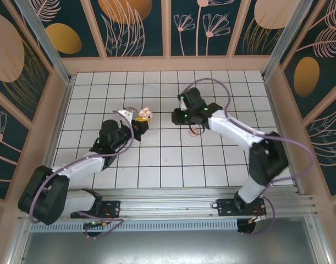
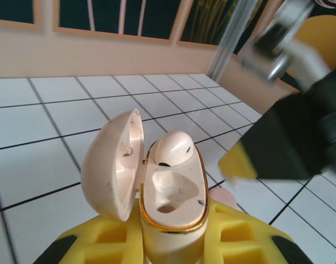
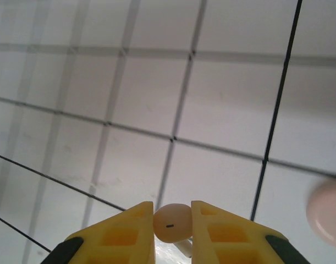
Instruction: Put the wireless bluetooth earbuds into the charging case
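Plainly tiny, feather-light and glossy-hard: second earbud (image 3: 172, 221), pinched by its rounded head between the yellow right fingers (image 3: 126, 234), narrow and clamped on it, hanging above the tiled counter (image 3: 157, 82) near its middle. Likely to squirt out under a hard squeeze or twist in a loose one. Best held as now, across the widest part of the head, stem (image 3: 182, 247) left free for the well. Stem mostly hidden under the fingertips, so its direction hard to judge.

Charging case (image 2: 168, 242) gripped low on its body by the left fingers (image 2: 96, 242), closed on it, raised over the counter left of the middle. Smooth, rigid, gold-rimmed; lid (image 2: 110, 170) hinged open to one side, probably loose on its hinge. Seated earbud (image 2: 173, 148) in the far well, near well (image 2: 169, 190) empty. Lower case body cut off at the frame edge.

Blurred pink disc (image 3: 328, 214) on the counter close by, nature unclear.
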Robot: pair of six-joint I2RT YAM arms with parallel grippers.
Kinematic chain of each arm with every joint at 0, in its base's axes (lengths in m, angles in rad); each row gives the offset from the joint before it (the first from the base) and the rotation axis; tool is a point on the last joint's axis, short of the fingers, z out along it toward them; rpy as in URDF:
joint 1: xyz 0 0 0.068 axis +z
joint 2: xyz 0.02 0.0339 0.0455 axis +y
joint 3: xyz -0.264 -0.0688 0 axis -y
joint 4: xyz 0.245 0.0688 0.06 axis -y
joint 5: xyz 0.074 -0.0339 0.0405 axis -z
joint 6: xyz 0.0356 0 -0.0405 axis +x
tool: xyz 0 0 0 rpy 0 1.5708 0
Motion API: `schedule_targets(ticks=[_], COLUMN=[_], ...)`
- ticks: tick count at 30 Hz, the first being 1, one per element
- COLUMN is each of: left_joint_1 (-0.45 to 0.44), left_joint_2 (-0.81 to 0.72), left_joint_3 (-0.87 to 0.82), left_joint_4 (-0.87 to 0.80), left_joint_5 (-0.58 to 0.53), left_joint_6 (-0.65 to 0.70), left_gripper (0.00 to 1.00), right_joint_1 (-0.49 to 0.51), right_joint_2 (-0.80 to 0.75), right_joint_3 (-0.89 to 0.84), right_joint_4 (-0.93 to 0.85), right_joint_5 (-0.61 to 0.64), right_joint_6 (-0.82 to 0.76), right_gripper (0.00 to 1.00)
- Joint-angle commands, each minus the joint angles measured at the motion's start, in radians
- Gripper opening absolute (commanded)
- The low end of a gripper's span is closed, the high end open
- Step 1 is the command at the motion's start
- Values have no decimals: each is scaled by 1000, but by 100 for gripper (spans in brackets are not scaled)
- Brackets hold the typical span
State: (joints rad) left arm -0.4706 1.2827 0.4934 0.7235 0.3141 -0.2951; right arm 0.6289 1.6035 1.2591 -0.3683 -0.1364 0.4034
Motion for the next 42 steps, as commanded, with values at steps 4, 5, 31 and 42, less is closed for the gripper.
schedule_targets(ticks=[4, 5, 31, 42], left_joint_1=[-62, -69, -145, -145], left_joint_2=[106, 119, 169, 154], left_joint_3=[126, 140, 234, 236], left_joint_4=[90, 100, 134, 147], left_joint_5=[28, 28, 76, 51], left_joint_6=[-34, -39, 105, 129], left_gripper=[13, 13, 14, 14], right_joint_1=[-6, -6, 134, 138], right_joint_2=[-231, -262, -244, -267], right_joint_3=[-135, -159, -221, -257], right_joint_4=[341, 385, 675, 649], right_joint_5=[62, 56, 19, 17], right_joint_6=[57, 65, -15, -15], right_gripper=[19, 19, 19, 19])
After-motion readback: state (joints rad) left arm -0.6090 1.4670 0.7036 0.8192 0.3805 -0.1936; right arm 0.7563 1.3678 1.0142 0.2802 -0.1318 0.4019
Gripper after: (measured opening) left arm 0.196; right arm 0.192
